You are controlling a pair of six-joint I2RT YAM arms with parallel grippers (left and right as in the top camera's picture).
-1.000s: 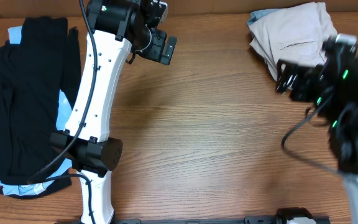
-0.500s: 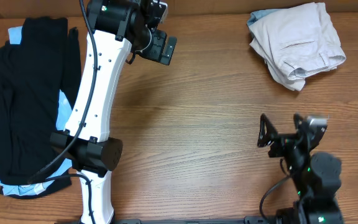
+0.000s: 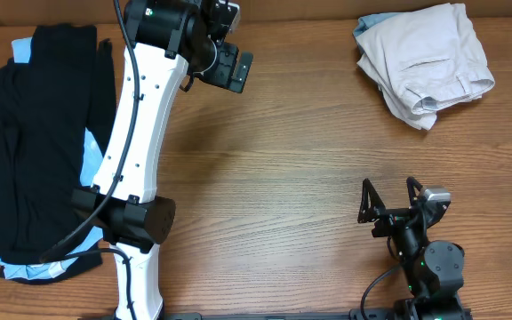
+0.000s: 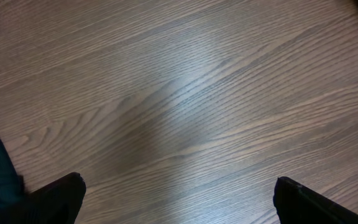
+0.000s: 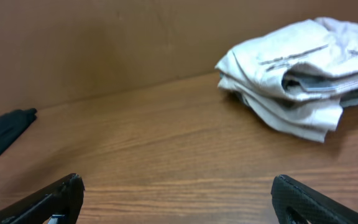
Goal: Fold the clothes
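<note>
Tabletop [image 3: 309,133]; right end effector [image 3: 387,185] splayed, empty

Shorts [image 3: 425,62] lie right on the table [image 3: 309,178], garment pile [image 3: 34,151] left

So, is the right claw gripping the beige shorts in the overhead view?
No, the right claw is open and empty, well apart from the beige shorts, which lie folded in the far right corner.

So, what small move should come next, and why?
Probably swing the left fingers, open and empty, over to the black garments heaped unfolded at the left; the beige shorts already lie folded at the far right.
</note>
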